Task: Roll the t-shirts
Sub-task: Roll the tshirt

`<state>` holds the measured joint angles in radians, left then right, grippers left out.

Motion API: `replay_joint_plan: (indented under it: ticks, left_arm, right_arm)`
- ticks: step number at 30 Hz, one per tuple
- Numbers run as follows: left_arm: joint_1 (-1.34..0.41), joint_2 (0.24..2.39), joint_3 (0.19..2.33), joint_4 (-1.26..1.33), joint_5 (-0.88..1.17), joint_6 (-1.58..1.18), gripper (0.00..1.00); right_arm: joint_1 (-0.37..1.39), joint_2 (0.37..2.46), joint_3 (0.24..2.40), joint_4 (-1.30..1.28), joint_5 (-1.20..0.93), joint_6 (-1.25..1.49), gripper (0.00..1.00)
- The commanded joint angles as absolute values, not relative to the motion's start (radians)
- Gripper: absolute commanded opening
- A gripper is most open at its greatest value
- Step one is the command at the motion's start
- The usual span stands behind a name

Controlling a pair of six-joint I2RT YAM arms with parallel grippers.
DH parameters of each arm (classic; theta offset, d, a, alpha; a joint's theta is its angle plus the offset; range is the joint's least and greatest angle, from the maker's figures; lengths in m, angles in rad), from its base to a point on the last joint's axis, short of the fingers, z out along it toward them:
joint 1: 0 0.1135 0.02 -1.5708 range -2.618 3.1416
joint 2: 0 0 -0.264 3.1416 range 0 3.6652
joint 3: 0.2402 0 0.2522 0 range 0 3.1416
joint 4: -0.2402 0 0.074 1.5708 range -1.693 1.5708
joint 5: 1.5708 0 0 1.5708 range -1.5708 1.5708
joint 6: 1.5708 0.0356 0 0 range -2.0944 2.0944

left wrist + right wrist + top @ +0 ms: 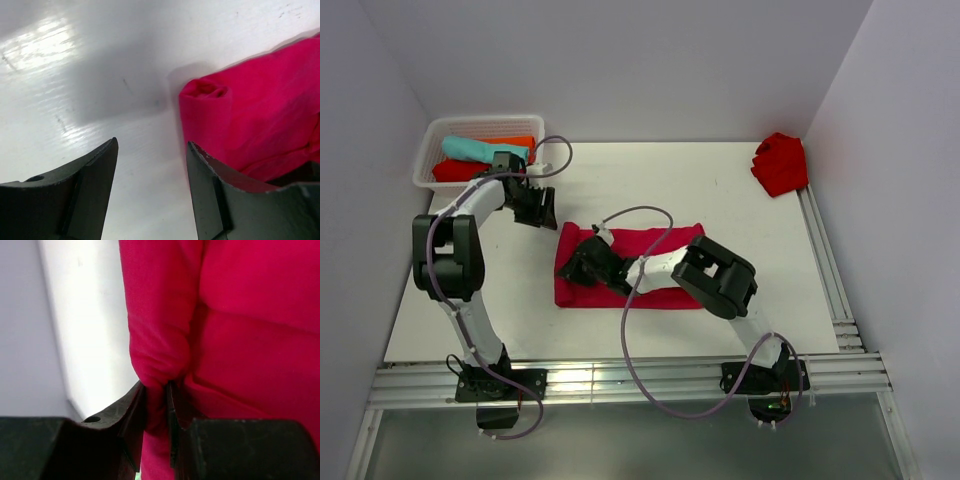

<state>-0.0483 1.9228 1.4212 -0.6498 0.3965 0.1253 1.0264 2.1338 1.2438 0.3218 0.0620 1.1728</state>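
A raspberry-crimson t-shirt [578,295] lies folded into a long strip across the middle of the table. My right gripper [582,268] is at the strip's left end. In the right wrist view its jaws [156,387] are pinched shut on a raised fold of the crimson cloth [250,330]. My left gripper [535,210] hovers just beyond the strip's far left corner. Its jaws [152,142] stand open over bare table, and the shirt's rolled corner [260,115] lies beside the right finger without being held.
A white basket [430,150] at the back left holds rolled teal [470,148], orange [515,142] and red [455,172] shirts. A crumpled scarlet shirt [781,162] sits at the back right corner. Metal rails [830,270] run along the right and near edges.
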Motion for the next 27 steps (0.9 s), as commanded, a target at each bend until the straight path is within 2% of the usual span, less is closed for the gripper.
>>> replay_joint_plan:
  ticks: [1, 7, 11, 19, 22, 27]
  left_arm:
    - [-0.048, 1.827, 1.396, -0.661, 0.442, 0.178, 0.63]
    - [-0.048, 1.821, 1.330, -0.629, 0.524, 0.178, 0.63]
    - [-0.052, 1.835, 1.281, -0.595, 0.629, 0.160, 0.64]
    - [-0.101, 1.858, 1.233, -0.514, 0.649, 0.118, 0.64]
    - [-0.126, 1.876, 1.236, -0.502, 0.583, 0.086, 0.62]
    - [-0.172, 1.902, 1.252, -0.489, 0.445, 0.037, 0.56]
  right_arm:
    - [1.017, 2.141, 1.139, 0.624, -0.074, 1.280, 0.19]
    - [1.000, 2.140, 1.003, 0.821, -0.064, 1.400, 0.19]
    - [1.000, 2.123, 0.957, 0.839, -0.040, 1.442, 0.19]
    - [0.999, 2.092, 0.928, 0.789, -0.009, 1.471, 0.23]
    - [0.999, 2.080, 0.927, 0.753, -0.002, 1.471, 0.27]
    - [1.012, 2.005, 0.957, 0.559, 0.104, 1.408, 0.43]
